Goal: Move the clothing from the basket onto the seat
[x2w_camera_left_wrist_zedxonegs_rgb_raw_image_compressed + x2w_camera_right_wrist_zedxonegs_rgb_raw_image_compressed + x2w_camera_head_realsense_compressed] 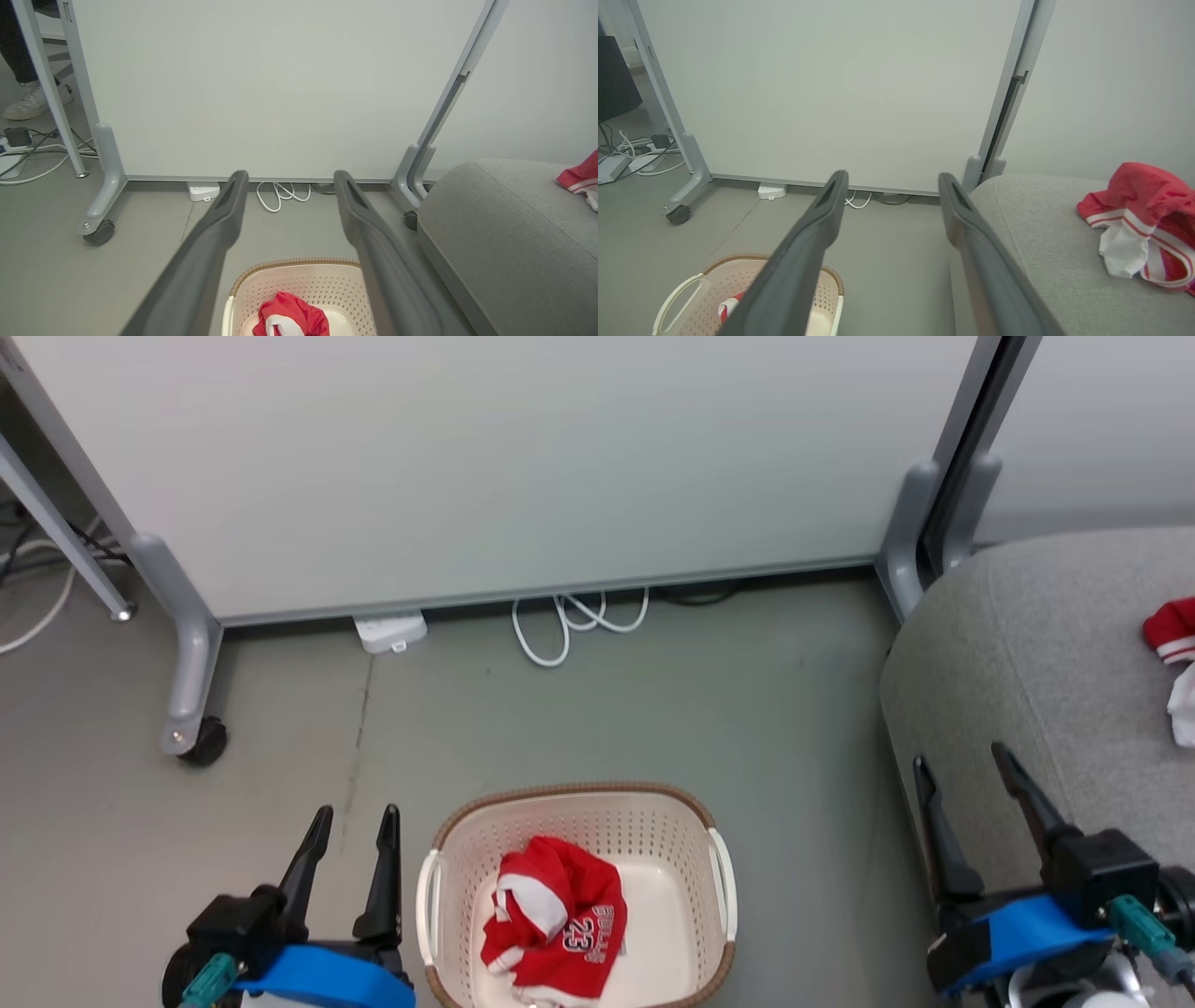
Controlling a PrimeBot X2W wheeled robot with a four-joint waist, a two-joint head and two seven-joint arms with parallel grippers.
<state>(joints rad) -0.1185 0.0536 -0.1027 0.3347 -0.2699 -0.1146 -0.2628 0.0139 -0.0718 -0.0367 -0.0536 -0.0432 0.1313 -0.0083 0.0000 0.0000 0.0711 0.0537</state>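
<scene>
The left claw [358,812] hangs released over bare floor [280,728] just left of the basket [569,791]. The right claw [961,754], also released, hovers at the rounded edge of the seat [1027,663]. The "BULLS 23" jersey [560,933] lies crumpled inside the basket, and the striped garment [1172,630] lies on the seat.

Jersey [560,929] in basket [579,791], garment [1143,219] on seat [1027,644]

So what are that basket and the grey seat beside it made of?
The basket looks like matte cream plastic, given its moulded rows of holes; the brown rim looks woven, but may be moulded too. The seat seems covered in grey woven fabric: speckled matte texture, stitched seam.
</scene>
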